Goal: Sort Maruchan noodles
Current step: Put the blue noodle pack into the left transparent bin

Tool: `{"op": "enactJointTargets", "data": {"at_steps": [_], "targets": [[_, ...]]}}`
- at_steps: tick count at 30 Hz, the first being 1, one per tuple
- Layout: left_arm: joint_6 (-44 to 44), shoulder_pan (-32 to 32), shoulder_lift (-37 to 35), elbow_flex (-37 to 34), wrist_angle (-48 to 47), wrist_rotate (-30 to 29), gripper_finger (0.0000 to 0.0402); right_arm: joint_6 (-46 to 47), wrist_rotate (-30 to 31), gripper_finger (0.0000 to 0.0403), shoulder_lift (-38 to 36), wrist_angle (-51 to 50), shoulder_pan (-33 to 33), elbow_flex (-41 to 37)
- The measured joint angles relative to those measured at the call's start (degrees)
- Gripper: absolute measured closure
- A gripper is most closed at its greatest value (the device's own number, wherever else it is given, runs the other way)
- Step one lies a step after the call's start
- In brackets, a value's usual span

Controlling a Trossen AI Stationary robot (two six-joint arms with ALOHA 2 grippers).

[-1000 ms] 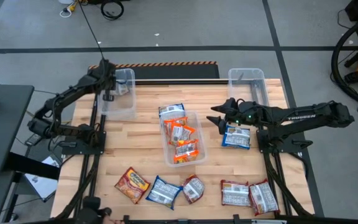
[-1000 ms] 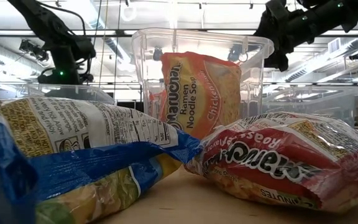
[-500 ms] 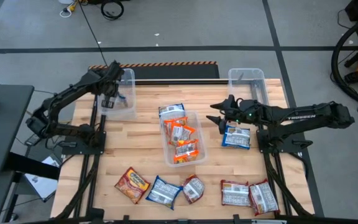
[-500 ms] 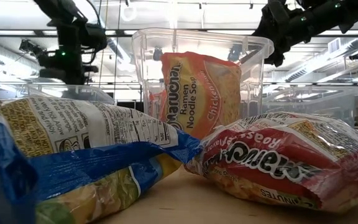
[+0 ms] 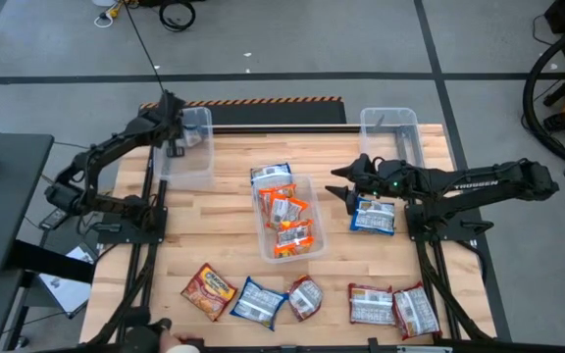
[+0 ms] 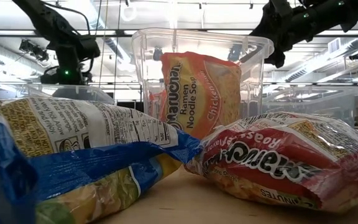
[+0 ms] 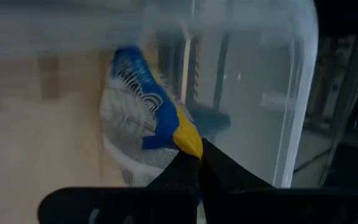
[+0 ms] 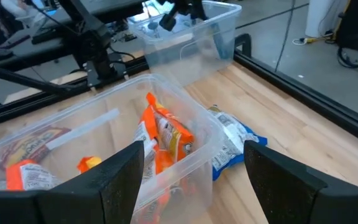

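Maruchan noodles lie about the table. Several orange packets [image 5: 287, 221] fill the clear middle bin [image 5: 308, 193], and a blue one [image 5: 271, 175] leans at its far end. Another blue packet [image 5: 373, 216] lies flat right of that bin. My right gripper [image 5: 339, 182] hovers open above it, beside the middle bin, touching nothing. My left gripper [image 5: 176, 145] is shut on a blue packet [image 7: 138, 106] inside the clear far-left bin [image 5: 202, 169]. Several more packets [image 5: 305, 297] lie in a row along the near edge. My left gripper pinches the blue packet by its yellow-and-blue corner [image 7: 185, 137] between its two shut fingers. The fingers slant down into the far-left bin from its left side. The packet extends away from the fingertips toward the bin's wall; whether its far end rests on the bin's floor I cannot tell.
A third clear bin [image 5: 390, 132] stands at the far right. Bare wood lies between the bins and the near row of packets. A dark-red packet [image 6: 278, 162] and a blue one [image 6: 73, 162] lie close before the low camera.
My left gripper swung a little toward the table's right and near side over the far-left bin, then came back to the bin's far-left part, rolling its wrist. It stayed shut on the blue packet throughout.
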Motion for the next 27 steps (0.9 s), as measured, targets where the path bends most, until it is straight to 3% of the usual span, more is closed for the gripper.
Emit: {"op": "enactJointTargets", "data": {"at_steps": [7, 13, 17, 21, 27], "targets": [[2.3, 3.3, 0.8, 0.0, -2.9, 2.6, 0.0397, 2.7, 0.7, 0.0124, 0.0, 0.1, 0.0, 0.0], [4.1, 0.5, -1.1, 0.0, -1.7, 6.5, 0.0397, 1.5, 0.7, 0.0125, 0.0, 0.1, -0.3, 0.0], [-3.5, -5.8, -3.2, 0.0, -7.4, 5.9, 0.0397, -1.9, 0.7, 0.0126, 0.0, 0.1, -1.7, 0.0], [-12.4, -11.8, -4.8, 0.0, -14.6, 1.6, 0.0397, -3.1, -1.1, 0.0126, 0.0, 0.1, -3.0, 0.0], [-13.3, -9.1, -4.6, 0.0, -16.1, -0.2, 0.0397, 0.1, -2.5, 0.0126, 0.0, 0.1, -3.3, 0.0]]}}
